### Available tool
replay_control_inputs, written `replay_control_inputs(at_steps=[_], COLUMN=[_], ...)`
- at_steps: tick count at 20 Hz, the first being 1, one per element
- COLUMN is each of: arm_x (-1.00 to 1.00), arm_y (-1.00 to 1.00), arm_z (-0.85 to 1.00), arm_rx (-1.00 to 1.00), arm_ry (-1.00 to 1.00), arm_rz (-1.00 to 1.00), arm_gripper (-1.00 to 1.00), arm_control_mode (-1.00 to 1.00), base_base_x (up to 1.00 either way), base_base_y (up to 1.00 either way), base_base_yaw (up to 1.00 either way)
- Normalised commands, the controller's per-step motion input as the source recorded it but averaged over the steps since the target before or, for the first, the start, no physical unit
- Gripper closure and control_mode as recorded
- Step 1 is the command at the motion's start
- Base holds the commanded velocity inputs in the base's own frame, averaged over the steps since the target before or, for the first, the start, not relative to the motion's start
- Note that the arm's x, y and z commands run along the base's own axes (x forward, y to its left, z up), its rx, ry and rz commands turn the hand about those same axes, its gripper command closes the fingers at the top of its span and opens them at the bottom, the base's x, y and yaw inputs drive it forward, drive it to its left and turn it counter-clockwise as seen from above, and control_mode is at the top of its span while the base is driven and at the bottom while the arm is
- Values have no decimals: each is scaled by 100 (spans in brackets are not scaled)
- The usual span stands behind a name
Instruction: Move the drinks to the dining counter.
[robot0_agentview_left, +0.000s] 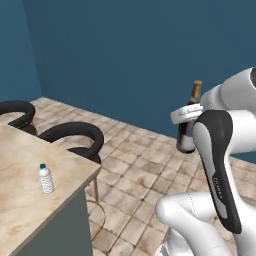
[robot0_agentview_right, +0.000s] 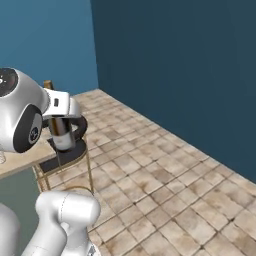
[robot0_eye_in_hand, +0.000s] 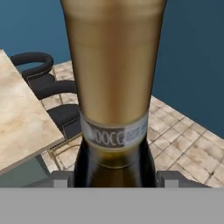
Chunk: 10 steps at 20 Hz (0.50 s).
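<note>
The gripper (robot0_agentview_left: 187, 114) is clamping the wine bottle (robot0_agentview_left: 189, 127) upright in the air. Its neck band is reading roughly "DOCG". The water bottle (robot0_agentview_left: 46, 179) is standing near the dining counter's (robot0_agentview_left: 30, 200) end edge.

The wine bottle (robot0_agentview_left: 188, 131) has its lower body behind the arm in the left base view, and its top and base are cut off in the hand view. The end effector (robot0_agentview_right: 61, 121) fingertips are hidden there. The surface (robot0_agentview_left: 22, 195) runs off the left edge. The water bottle (robot0_agentview_left: 46, 179) label is too small to read.
</note>
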Motion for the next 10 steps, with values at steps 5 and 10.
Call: replay_control_inputs(at_steps=[5,10], arm_x=[0,0], arm_y=[0,0], arm_z=[0,0], arm_rx=[0,0], arm_ry=[0,0], arm_rz=[0,0], arm_gripper=[100,100], arm_control_mode=[100,100], base_base_x=[0,0], base_base_y=[38,34], base_base_yaw=[35,35])
